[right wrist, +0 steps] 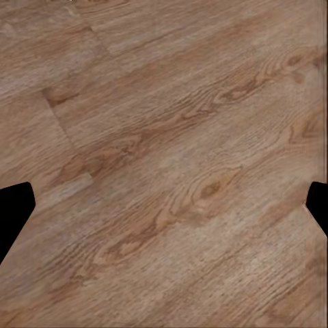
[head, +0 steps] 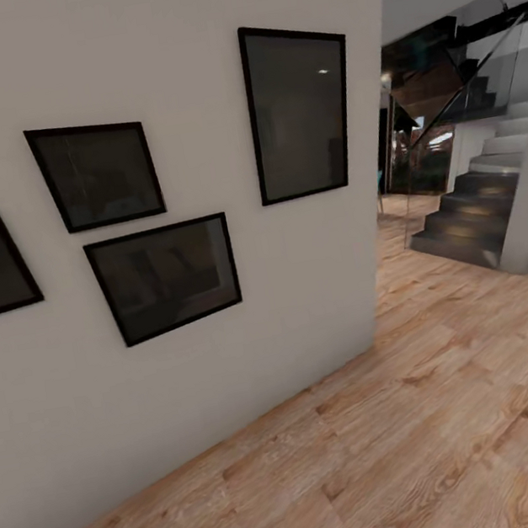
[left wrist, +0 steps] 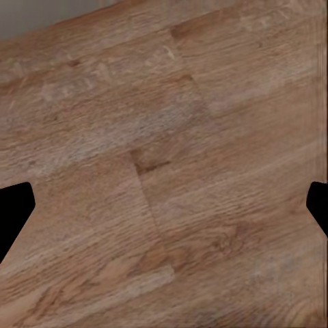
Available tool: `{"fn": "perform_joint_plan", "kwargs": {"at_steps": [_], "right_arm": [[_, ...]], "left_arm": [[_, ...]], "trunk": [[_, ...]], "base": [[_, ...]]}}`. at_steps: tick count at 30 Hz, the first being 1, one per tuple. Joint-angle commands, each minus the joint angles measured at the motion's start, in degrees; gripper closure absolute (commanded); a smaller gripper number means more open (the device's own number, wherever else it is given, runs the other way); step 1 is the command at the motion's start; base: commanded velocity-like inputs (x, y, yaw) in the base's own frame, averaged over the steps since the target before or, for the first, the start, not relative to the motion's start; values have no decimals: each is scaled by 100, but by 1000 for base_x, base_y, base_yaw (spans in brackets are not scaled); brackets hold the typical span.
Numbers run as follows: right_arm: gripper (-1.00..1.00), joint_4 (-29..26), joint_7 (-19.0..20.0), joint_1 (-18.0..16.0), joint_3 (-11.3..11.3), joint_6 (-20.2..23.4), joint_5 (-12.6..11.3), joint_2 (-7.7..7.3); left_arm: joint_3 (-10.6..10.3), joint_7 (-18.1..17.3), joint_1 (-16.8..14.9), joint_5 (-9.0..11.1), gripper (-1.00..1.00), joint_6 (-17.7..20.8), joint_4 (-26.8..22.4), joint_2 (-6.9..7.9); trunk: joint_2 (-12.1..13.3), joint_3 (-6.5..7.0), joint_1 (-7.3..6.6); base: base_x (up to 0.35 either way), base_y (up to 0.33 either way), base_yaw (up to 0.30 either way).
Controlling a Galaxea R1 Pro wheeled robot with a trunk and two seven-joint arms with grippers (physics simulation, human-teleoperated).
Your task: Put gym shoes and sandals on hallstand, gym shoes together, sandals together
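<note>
The gym shoes, the sandals and the hallstand are out of view. The corridor floor (head: 462, 437) of light brown wood-grain planks runs along the foot of a white wall. My left gripper (left wrist: 164, 205) hangs over bare planks, its black fingertips (left wrist: 14, 212) far apart at the picture's edges, open with nothing between them. My right gripper (right wrist: 164, 205) is likewise open over bare floor, its fingertips (right wrist: 14, 212) wide apart.
A white wall (head: 230, 372) with several black-framed dark pictures (head: 300, 113) stands close ahead on the left, ending in a corner. Past that corner, dark stairs (head: 469, 214) with a glass railing (head: 465, 79) rise at the right. Open floor stretches to the right.
</note>
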Motion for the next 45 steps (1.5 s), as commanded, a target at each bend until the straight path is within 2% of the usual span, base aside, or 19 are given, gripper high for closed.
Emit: {"fn": "perform_joint_plan", "kwargs": {"at_steps": [1, 25, 45], "right_arm": [[-100, 8, -5, -6, -6, -20, 1, 1], [-100, 8, -12, -6, 1, -20, 1, 4], [-100, 8, -14, -6, 3, -20, 1, 6]], "left_arm": [[5, -1, -2, 25, -100, -17, 1, 0], [6, 6, -4, 25, -100, -17, 3, 0], [14, 55, -2, 25, -100, -17, 3, 9]], "trunk": [[-2, -6, 1], [-2, -6, 1], [-2, -6, 1]], "base": [[218, -205, -271], [262, -168, -271], [314, -58, -271]]}}
